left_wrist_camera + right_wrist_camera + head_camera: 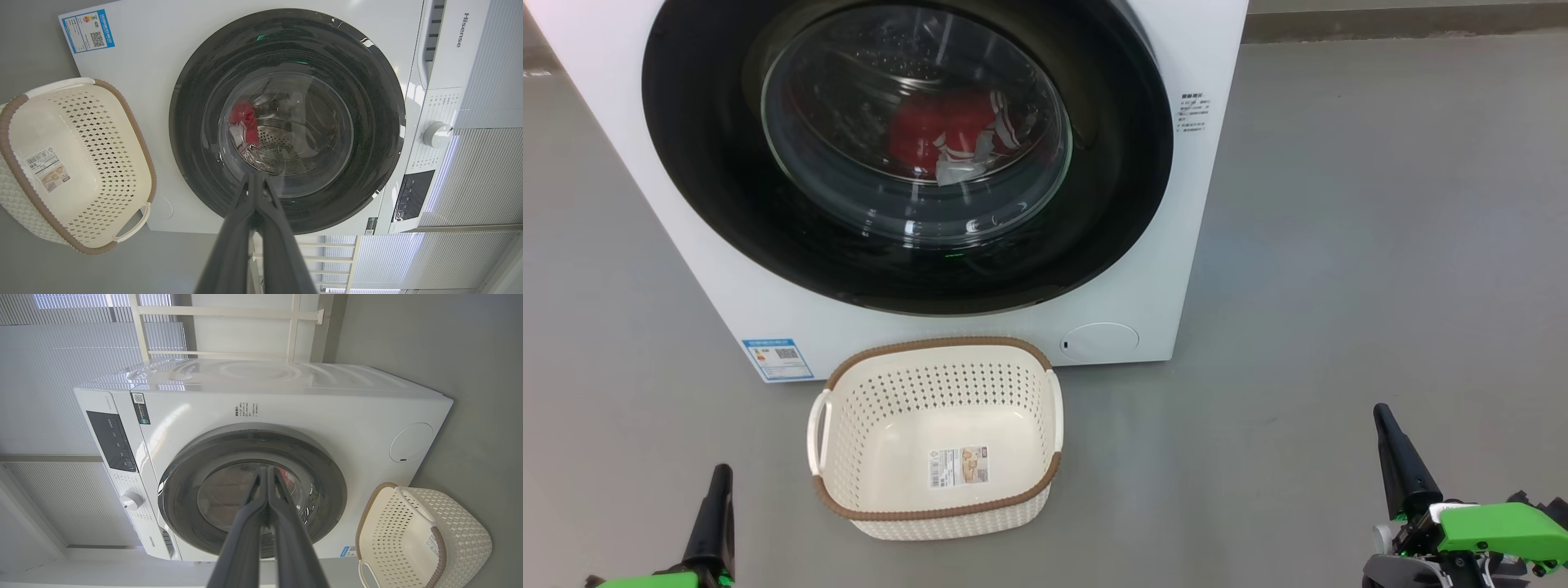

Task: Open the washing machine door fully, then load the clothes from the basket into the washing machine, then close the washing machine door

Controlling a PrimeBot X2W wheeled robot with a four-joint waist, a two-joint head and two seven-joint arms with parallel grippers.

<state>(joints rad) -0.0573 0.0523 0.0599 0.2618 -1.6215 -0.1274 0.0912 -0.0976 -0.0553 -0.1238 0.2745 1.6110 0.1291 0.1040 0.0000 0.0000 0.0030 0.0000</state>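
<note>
We look down on a white front-loading washing machine (1201, 245) standing on a grey floor (1339, 286). Its round glossy black door (711, 180) sits shut, flush against the front. Through the door's bulging glass window we see the clothes (956, 131), red fabric with white stripes, lying in a heap inside the steel drum.

Just in front of the machine, on the floor, stands the cream perforated basket (935, 513) with its brown rim. Inside it we see a bare bottom carrying a label sticker (959, 466). A blue label (778, 359) is on the machine's lower left corner and a round white filter cap (1098, 341) on its lower right.

The left end effector (721, 475) hangs at the near left and the right end effector (1382, 416) at the near right. Each has its fingers pressed together, gripping nothing, and both are apart from the basket.
</note>
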